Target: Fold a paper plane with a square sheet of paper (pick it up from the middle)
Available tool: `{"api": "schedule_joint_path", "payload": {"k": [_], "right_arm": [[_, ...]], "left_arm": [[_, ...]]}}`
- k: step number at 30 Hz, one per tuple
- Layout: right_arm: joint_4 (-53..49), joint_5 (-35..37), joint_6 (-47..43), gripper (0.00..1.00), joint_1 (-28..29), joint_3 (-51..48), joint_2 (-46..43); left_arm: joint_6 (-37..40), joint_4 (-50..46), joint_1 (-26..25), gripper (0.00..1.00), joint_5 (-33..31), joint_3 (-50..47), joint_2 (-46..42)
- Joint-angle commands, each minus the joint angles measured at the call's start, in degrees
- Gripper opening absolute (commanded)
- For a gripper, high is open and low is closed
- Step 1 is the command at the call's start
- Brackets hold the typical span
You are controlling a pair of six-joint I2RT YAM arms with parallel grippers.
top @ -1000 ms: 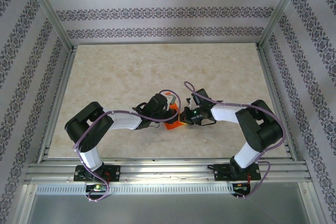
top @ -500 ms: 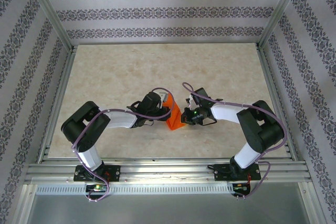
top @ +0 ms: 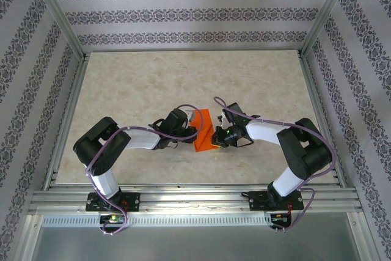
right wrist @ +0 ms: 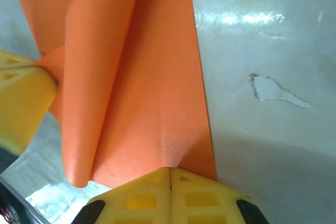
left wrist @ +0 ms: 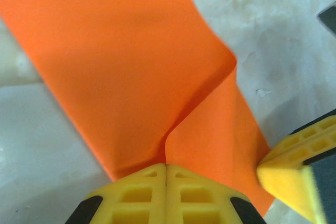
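Now orange sheet (top: pixel 203 130) opened wider than before, both jaws clamped tight on it

light: bright, even | glare: sheen on worktop (right wrist: pixel 247 18), right wrist | shadows: soft on square sheet of paper (left wrist: pixel 121 66) | focus: left wrist soft

Beige marbled table (top: pixel 122 90); orange sheet (top: pixel 203 131) near its middle, contact with surface unclear.

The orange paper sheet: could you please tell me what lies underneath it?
Marbled tabletop shows around the orange paper sheet, which both the left gripper and right gripper pinch. The patch directly beneath is covered.
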Motion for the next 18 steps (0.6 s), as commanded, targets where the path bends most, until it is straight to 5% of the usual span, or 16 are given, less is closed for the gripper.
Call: {"api": "schedule_joint_path", "payload": {"k": [1, 18], "right_arm": [[-1.76, -0.05, 1.05, 0.00, 1.00, 2.04, -0.13], [2.07, 0.35, 3.51, 0.00, 3.39, 3.01, 3.00]], "left_arm": [[1.31, 0.89, 0.55, 0.00, -0.62, -1.12, 1.31], [1.49, 1.59, 0.55, 0.00, 1.60, -0.32, 2.21]]}}
